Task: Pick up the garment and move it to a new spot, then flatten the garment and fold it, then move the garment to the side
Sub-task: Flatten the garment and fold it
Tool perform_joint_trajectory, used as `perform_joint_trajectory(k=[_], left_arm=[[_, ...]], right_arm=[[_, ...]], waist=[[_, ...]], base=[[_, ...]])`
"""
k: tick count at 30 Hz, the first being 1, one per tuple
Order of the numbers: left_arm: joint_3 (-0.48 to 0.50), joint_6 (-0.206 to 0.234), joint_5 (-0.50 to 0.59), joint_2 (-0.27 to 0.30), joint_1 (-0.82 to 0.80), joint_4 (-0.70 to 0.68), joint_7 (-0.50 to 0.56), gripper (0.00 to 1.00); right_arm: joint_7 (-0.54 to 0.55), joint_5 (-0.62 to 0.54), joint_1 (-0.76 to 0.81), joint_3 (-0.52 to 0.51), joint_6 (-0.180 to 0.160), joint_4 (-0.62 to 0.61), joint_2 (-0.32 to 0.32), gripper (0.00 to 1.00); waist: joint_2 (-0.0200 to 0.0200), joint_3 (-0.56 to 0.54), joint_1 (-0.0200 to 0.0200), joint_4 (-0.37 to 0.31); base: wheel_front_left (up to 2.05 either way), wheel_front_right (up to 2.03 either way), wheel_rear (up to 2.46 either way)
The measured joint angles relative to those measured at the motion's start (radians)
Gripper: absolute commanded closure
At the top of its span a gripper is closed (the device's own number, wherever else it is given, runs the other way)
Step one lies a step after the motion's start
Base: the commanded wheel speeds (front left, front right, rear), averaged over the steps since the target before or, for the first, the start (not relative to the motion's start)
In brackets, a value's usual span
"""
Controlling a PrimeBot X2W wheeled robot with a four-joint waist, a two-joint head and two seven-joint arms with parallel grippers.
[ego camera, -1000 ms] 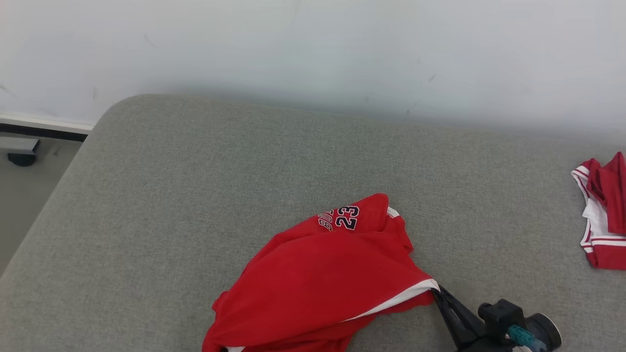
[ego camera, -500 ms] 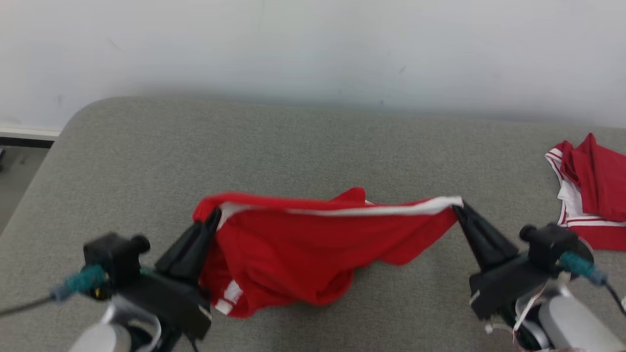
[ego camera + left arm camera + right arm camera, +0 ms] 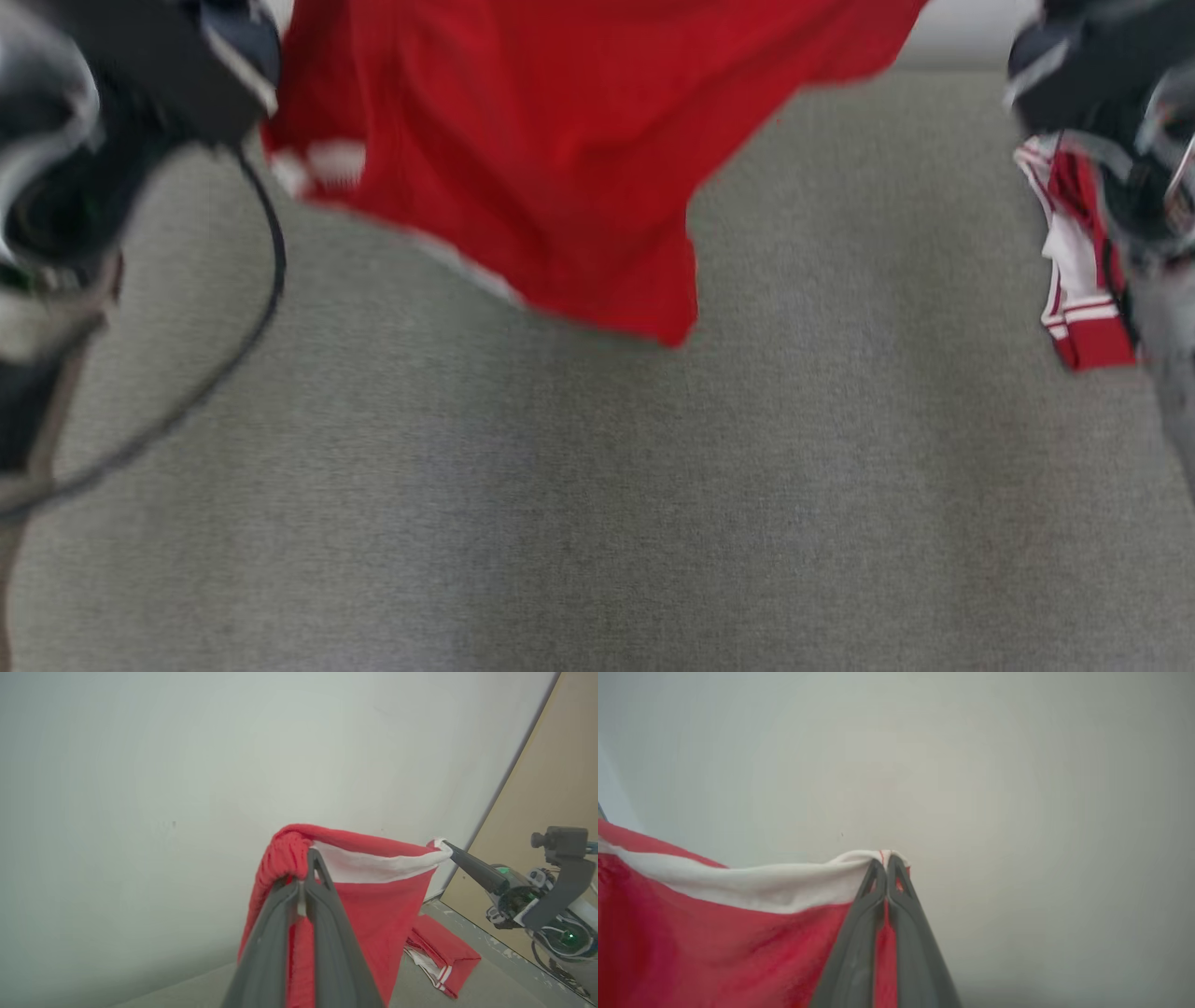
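Head view: red white-trimmed cloth garment (image 3: pixel 523 140) hangs above grey fabric surface (image 3: pixel 597 485).
Left gripper (image 3: pixel 309 858): we clamp its red edge tight.
Right gripper (image 3: pixel 883 862): we pinch its white band.

The right gripper (image 3: pixel 885 862) pinches its two dark fingers tight on the top corner of the red garment (image 3: pixel 714 942), right at its white band (image 3: pixel 752 884). The cloth hangs to the left. A pale wall (image 3: pixel 994 765) is behind.
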Motion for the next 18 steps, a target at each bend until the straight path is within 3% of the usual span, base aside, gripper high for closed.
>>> perform_joint_trajectory(k=[5,9,18], left_arm=[[0.001,0.000,-0.111,-0.028,-0.237,0.136,0.018,1.00],[-0.034,0.000,-0.133,-0.027,-0.391,0.199,0.017,1.00],[-0.139,0.000,-0.168,-0.028,-0.549,0.267,-0.052,1.00]], right_arm=[[0.048,0.049,-0.255,-0.048,0.000,0.144,0.035,1.00],[0.050,0.034,-0.405,-0.047,0.000,0.225,0.042,1.00],[0.002,0.012,-0.537,-0.017,0.000,0.319,0.055,1.00]], waist=[[0.0001,0.088,0.0001,-0.036],[0.0000,0.149,0.0001,-0.066],[0.0001,0.233,0.0000,-0.128]], base=[[0.00,0.00,0.00],[0.00,0.00,0.00],[0.00,0.00,0.00]])
